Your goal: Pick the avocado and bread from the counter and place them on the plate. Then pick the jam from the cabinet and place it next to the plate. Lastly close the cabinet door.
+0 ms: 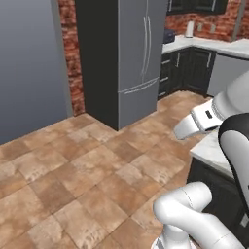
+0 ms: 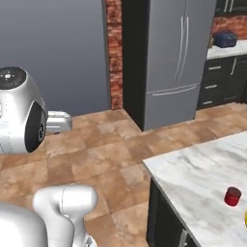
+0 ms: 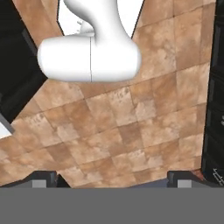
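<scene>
The jam (image 2: 232, 196), a small dark red jar, stands upright on the marble counter (image 2: 198, 169) near its right end. Just right of it, a yellow sliver of the plate (image 2: 245, 218) shows at the picture's edge. A corner of the same counter (image 1: 210, 148) shows behind my arm in the left base view. My gripper (image 3: 113, 179) is open, its two dark fingertips (image 3: 43, 178) far apart with nothing between them. It points down at the tiled floor, away from the counter. The avocado, the bread, the cabinet and its door are out of view.
A tall grey fridge (image 1: 133, 53) stands across the terracotta tile floor (image 1: 82, 175). Beyond it runs a far counter over dark drawers (image 1: 194, 68), with a blue appliance (image 2: 224, 38) on it. Dark drawer fronts (image 3: 215, 87) edge the hand view. A grey wall (image 1: 26, 63) is at left.
</scene>
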